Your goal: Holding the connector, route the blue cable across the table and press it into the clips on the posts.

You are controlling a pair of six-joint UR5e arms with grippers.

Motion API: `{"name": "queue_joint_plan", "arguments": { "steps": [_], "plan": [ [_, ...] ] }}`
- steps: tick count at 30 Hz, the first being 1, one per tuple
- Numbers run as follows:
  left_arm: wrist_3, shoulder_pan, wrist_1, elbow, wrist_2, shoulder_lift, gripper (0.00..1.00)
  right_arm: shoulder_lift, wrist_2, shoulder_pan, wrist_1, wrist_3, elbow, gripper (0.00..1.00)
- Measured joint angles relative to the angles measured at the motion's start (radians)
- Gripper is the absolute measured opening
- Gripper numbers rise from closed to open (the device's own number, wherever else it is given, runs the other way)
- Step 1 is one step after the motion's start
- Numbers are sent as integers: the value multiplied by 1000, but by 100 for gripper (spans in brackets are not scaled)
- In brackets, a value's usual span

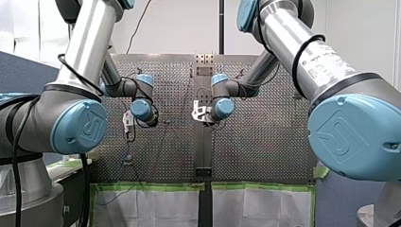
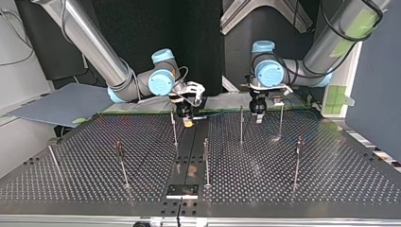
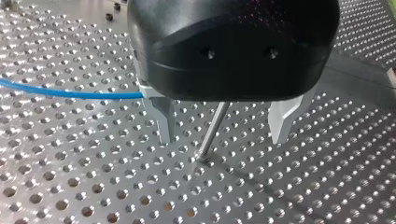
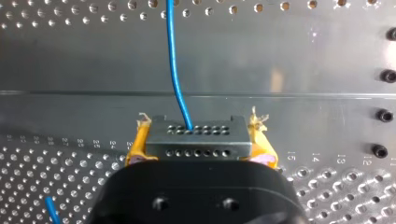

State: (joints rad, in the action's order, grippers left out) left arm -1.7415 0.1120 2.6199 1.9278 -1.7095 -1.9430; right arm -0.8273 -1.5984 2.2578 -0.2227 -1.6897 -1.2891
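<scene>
My right gripper (image 4: 200, 133) is shut on the grey connector (image 4: 196, 140), with its yellow pads (image 4: 138, 145) on both sides. The blue cable (image 4: 175, 65) leaves the connector's face and runs ahead over the table's smooth middle strip. In the top view my right gripper (image 2: 188, 118) hangs low over the far middle of the table. My left gripper (image 3: 224, 140) is open; its metal fingers (image 3: 163, 122) are empty, with a thin post (image 3: 212, 133) standing beyond them. The blue cable (image 3: 70, 93) lies on the holes beside that gripper. My left gripper (image 2: 258, 113) stands to the right in the top view.
Several thin upright posts stand over the perforated table (image 2: 331, 179), among them one (image 2: 174, 127) close to my right gripper, one (image 2: 241, 124) beside my left gripper and one (image 2: 206, 161) nearer the middle. A row of black screws (image 4: 385, 115) lines the smooth strip.
</scene>
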Motion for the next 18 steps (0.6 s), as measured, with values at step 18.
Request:
{"name": "queue_joint_plan", "arguments": {
  "steps": [18],
  "plan": [
    [28, 60, 10, 97, -20, 100, 100, 0, 0, 0, 2, -2, 0, 0]
  ]
}}
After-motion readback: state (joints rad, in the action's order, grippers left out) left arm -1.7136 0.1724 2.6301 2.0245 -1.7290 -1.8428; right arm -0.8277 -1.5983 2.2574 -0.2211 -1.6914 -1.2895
